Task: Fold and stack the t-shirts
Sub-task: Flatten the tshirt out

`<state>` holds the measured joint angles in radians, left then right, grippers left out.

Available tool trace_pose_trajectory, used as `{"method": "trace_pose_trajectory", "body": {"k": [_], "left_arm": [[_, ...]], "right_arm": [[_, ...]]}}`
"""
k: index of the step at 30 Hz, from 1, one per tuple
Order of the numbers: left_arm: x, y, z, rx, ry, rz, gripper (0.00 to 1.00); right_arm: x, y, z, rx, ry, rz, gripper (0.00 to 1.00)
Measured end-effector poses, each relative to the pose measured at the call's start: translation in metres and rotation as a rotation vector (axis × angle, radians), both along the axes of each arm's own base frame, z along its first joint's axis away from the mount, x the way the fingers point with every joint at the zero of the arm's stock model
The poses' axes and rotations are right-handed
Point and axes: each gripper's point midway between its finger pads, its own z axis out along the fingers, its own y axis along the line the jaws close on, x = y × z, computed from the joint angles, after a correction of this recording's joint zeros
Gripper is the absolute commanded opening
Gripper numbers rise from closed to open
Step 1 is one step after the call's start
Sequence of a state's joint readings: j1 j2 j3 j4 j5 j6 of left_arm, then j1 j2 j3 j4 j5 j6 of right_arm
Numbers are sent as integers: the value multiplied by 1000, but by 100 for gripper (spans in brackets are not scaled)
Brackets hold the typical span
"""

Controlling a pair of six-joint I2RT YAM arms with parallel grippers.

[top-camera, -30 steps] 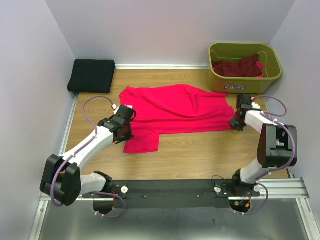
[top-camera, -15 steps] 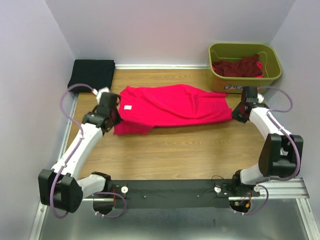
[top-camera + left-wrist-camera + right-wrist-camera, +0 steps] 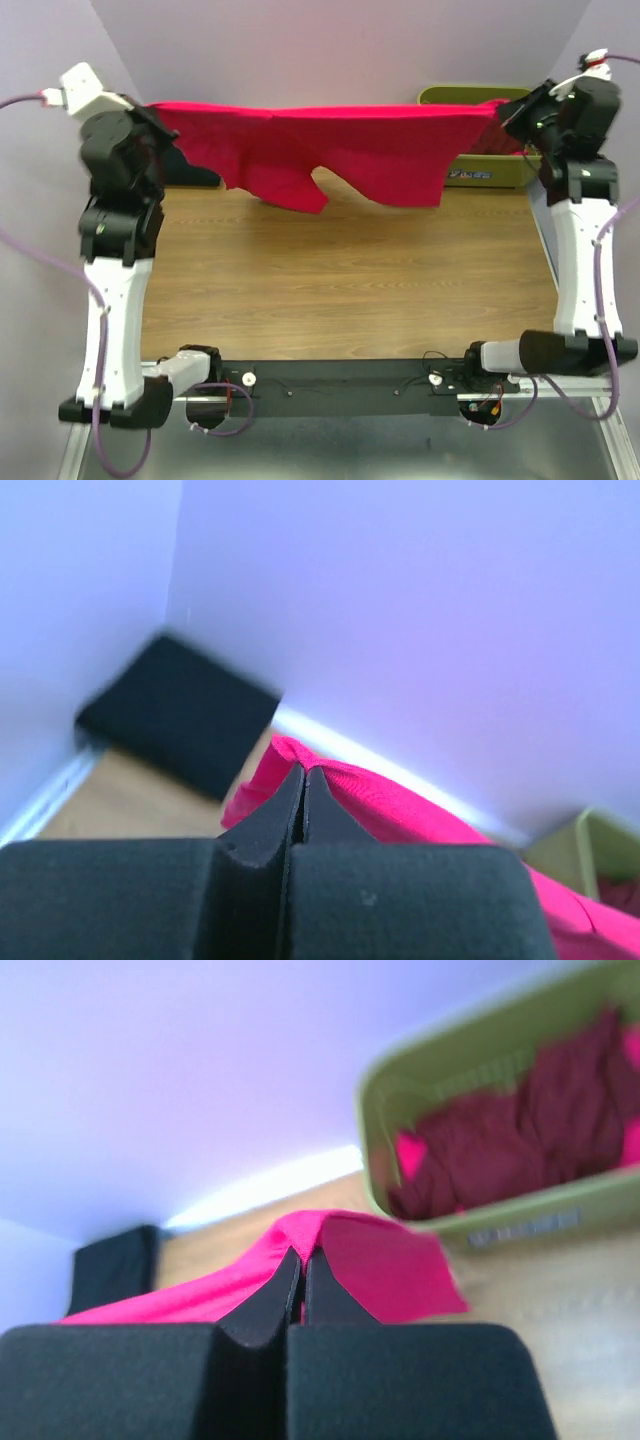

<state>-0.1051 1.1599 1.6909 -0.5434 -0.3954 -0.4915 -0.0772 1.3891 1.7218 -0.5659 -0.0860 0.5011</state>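
A bright pink-red t-shirt point(image 3: 340, 150) hangs stretched in the air between both raised arms, its lower edge drooping over the back of the table. My left gripper point(image 3: 158, 112) is shut on its left end, the cloth point(image 3: 350, 790) pinched at the fingertips point(image 3: 303, 772). My right gripper point(image 3: 505, 112) is shut on the right end, with cloth point(image 3: 380, 1260) bunched over its tips point(image 3: 302, 1255). A folded black t-shirt point(image 3: 175, 715) lies in the back left corner. Dark maroon t-shirts point(image 3: 540, 1130) lie crumpled in the tub.
The olive-green tub point(image 3: 400, 1120) stands at the back right against the wall, partly hidden behind the hanging shirt in the top view point(image 3: 450, 96). Bare wooden tabletop point(image 3: 340, 280) stretches between the arms. Walls close in on the left, back and right.
Both arms have swung up from the table, lifting the pink-red shirt off the wood and stretching it out in the air. The right gripper closed on the shirt's right end.
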Motion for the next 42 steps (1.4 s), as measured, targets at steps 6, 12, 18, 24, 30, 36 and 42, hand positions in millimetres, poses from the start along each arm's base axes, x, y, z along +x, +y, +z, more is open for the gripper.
{"method": "trace_pose_trajectory", "body": {"k": [6, 12, 18, 24, 30, 36, 42], "left_arm": [[-112, 31, 96, 11, -322, 109, 0], [-226, 54, 169, 21, -598, 176, 0], [-238, 59, 172, 70, -611, 188, 0], [-152, 37, 112, 187, -410, 141, 0], [-23, -8, -40, 300, -59, -4, 0], [71, -54, -260, 327, 418, -208, 0], [114, -79, -340, 280, 586, -306, 0]], "right_arm": [[-76, 9, 96, -96, -256, 40, 1], [-155, 16, 150, -190, -449, 50, 1], [-191, 20, 183, -257, -560, 55, 1], [-155, 19, 144, -302, -448, 84, 1], [-63, 19, -13, -312, -51, 176, 1], [-24, 15, -224, -266, 411, 244, 1], [0, 10, -286, -274, 477, 239, 1]]}}
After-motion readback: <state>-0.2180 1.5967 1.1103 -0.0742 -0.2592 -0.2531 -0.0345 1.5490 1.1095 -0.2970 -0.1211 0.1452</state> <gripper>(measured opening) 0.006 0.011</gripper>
